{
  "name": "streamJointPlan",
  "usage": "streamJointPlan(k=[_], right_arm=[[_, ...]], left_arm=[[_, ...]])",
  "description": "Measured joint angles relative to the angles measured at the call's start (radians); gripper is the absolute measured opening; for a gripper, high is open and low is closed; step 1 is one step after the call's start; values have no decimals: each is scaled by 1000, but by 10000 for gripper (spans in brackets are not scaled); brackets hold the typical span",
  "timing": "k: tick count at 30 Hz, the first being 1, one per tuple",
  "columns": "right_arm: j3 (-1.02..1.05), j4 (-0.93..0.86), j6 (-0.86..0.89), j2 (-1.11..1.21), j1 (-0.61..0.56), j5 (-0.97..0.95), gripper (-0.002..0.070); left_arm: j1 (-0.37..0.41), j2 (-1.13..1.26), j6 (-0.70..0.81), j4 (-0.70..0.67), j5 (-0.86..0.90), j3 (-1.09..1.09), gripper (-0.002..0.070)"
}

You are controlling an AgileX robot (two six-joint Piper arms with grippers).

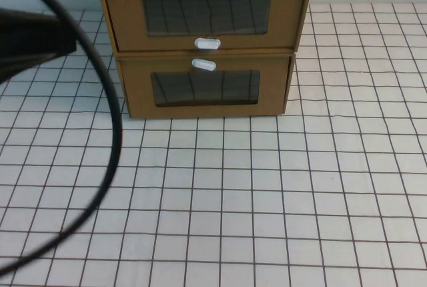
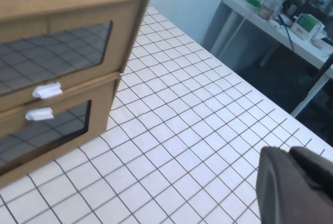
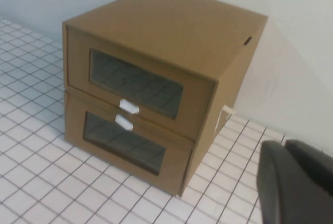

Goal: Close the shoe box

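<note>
Hanging at the far left edge of the high view, the dark left arm (image 1: 27,40) reaches in over the white gridded table (image 1: 267,200), and a black cable (image 1: 117,133) loops down from it across the tiles to the near left corner. The left gripper (image 2: 291,187) shows only in its own wrist view as a dark bulk above bare tiles, well apart from the boxes. Whether it is parted or closed cannot be told.

Toward the middle, at the back of the table against the pale wall, stand two brown cardboard boxes, one on the other. The shoe box (image 1: 205,10) is the upper one. It has a clear window in its front and a white pull tab (image 1: 207,43) just under the window. Its drawer front looks about level with the shell around it. Beneath it sits the twin box (image 1: 205,87), with its own tab (image 1: 203,65) above its window, so the two tabs lie close together.

The right gripper (image 3: 296,182) is outside the high view. Its wrist view shows it as a dark shape off the stack's right front corner, touching nothing. Its opening cannot be told either.
</note>
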Motion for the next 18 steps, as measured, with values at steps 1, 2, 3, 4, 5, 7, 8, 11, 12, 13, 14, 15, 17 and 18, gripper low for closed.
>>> streamJointPlan(k=[1, 2, 3, 4, 5, 7, 8, 11, 12, 13, 14, 15, 17, 18], right_arm=[[59, 0, 4, -41, 0, -14, -13], [106, 0, 7, -73, 0, -27, -13], [164, 0, 11, -112, 0, -45, -13], [220, 2, 12, -152, 0, -68, -13], [262, 2, 13, -185, 0, -86, -13], [353, 17, 14, -266, 0, -138, -13], [391, 28, 15, -307, 0, -159, -13], [471, 48, 17, -408, 0, -203, -13], [494, 51, 17, -438, 0, -209, -13], [515, 53, 17, -464, 0, -213, -13], [532, 55, 17, -481, 0, -214, -13], [550, 55, 17, -499, 0, -216, -13], [584, 55, 17, -516, 0, -216, -13], [600, 55, 17, -518, 0, -220, -13]], left_arm=[[0, -36, 0, 0, -2, 27, -5], [0, -68, 2, 2, -4, 47, -5], [0, -121, 2, 5, -4, 70, -5], [0, -168, 2, 6, -4, 92, -5], [0, -218, -5, 6, -4, 113, -5], [-12, -307, -12, 6, -4, 148, -5], [-22, -357, -14, 4, -2, 165, -5], [-45, -488, -14, 0, -4, 209, -5], [-50, -520, -14, 2, -14, 218, -5], [-54, -558, -16, 14, -27, 224, -5], [-57, -598, -22, 31, -42, 228, -5], [-59, -624, -32, 49, -60, 230, -5], [-59, -675, -73, 114, -95, 230, -5], [-59, -691, -100, 153, -111, 230, -5]])
